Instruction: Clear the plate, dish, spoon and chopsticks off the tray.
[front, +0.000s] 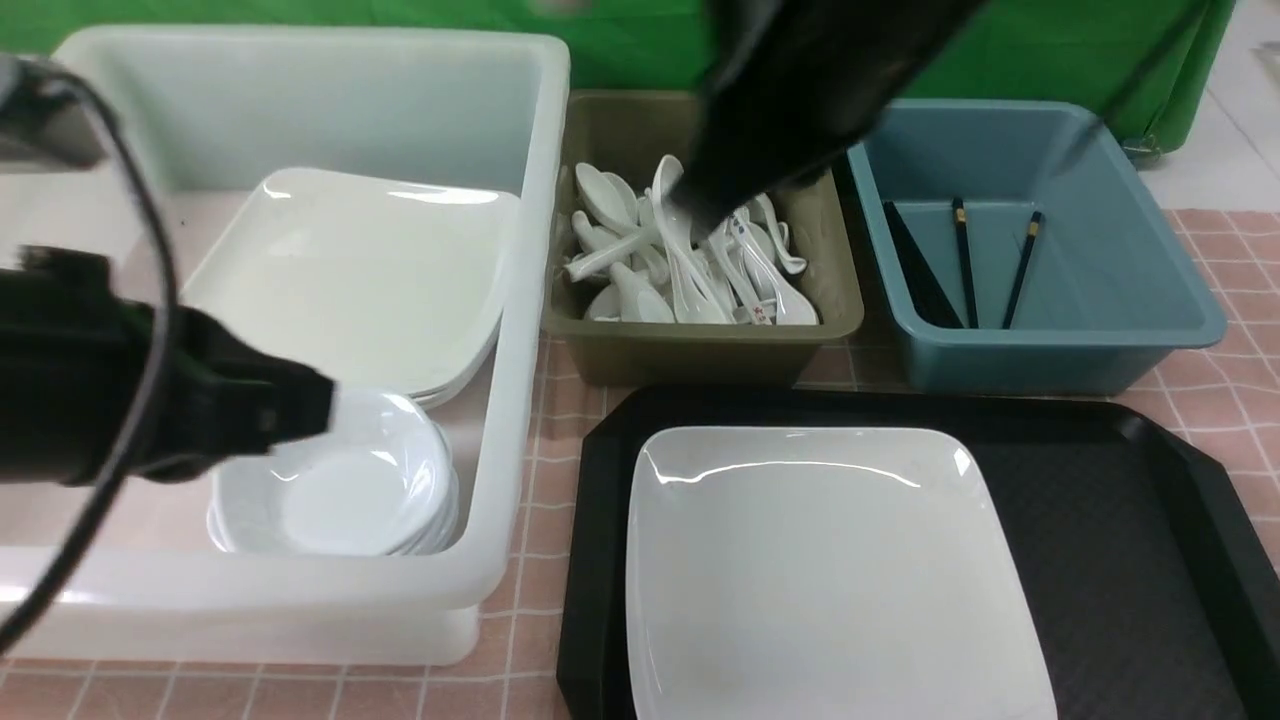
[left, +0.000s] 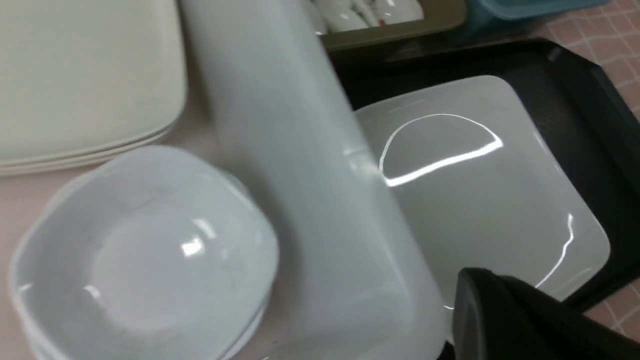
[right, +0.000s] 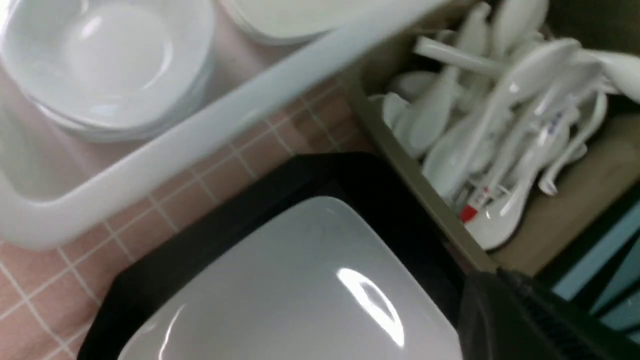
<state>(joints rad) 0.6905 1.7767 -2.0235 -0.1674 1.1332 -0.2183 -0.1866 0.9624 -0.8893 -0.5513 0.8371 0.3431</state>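
The large white plate (front: 830, 570) lies alone on the left half of the black tray (front: 1120, 560). A stack of small deep white dishes (front: 350, 485) sits in the white bin (front: 520, 300). My left gripper (front: 318, 400) hovers over that stack, shut and empty. Several white spoons (front: 690, 270) are piled in the olive bin (front: 700, 350). My blurred right gripper (front: 700, 205) hangs shut above them with nothing in it. Black chopsticks (front: 965, 265) rest in the blue bin (front: 1100, 300). The plate (left: 475, 200) (right: 280, 290) also shows in both wrist views.
More large white plates (front: 350, 270) are stacked at the back of the white bin. The three bins stand in a row behind and left of the tray. A pink checked cloth (front: 530, 560) covers the table, with a green backdrop (front: 640, 50) behind.
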